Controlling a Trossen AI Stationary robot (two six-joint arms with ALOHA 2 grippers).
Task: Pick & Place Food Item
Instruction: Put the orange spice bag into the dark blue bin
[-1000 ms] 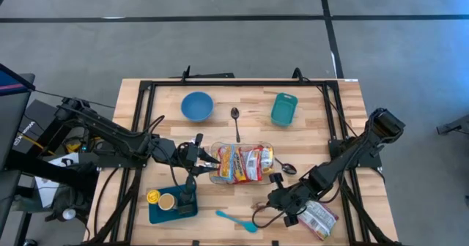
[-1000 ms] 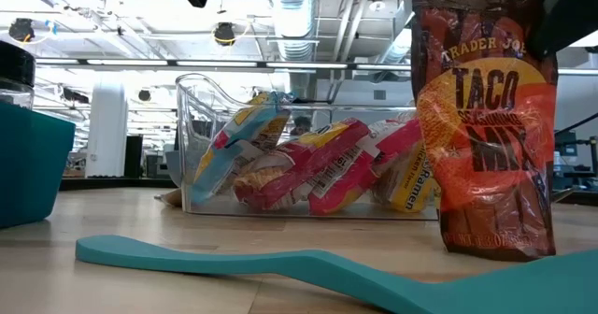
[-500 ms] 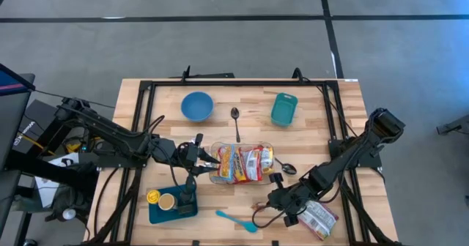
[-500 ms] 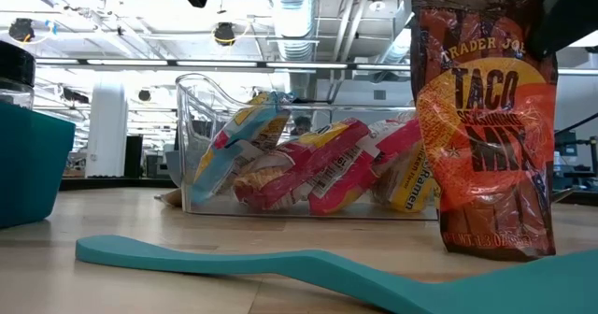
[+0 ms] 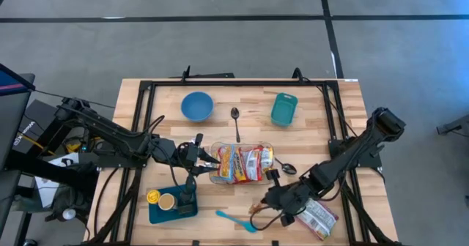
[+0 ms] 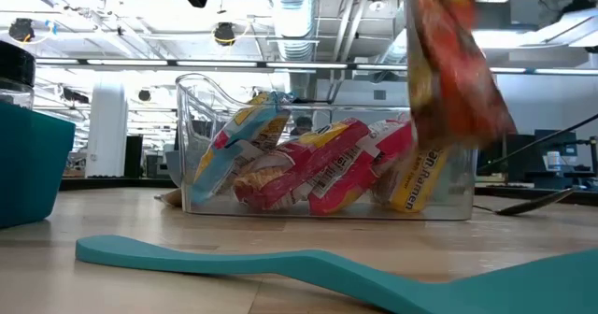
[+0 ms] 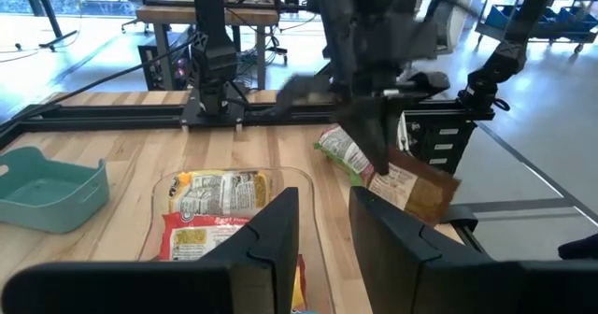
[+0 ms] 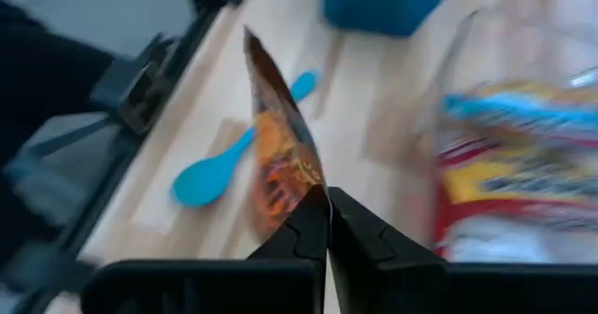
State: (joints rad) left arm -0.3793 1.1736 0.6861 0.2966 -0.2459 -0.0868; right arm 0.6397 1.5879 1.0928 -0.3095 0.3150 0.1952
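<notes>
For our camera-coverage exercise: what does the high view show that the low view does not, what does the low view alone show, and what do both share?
Only the high view shows both arms, the blue bowl, the teal tray, the left gripper at the clear bin's edge and the right gripper pinching the taco seasoning packet. Only the low view shows the packet lifted clear of the wooden table, and the room behind. Both show the clear bin of ramen packs and the teal spoon.

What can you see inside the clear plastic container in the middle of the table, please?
The clear container holds several ramen packets in red, yellow and blue wrappers, packed leaning against each other. What lies beneath or behind them is covered, so an exact count cannot be given.
</notes>
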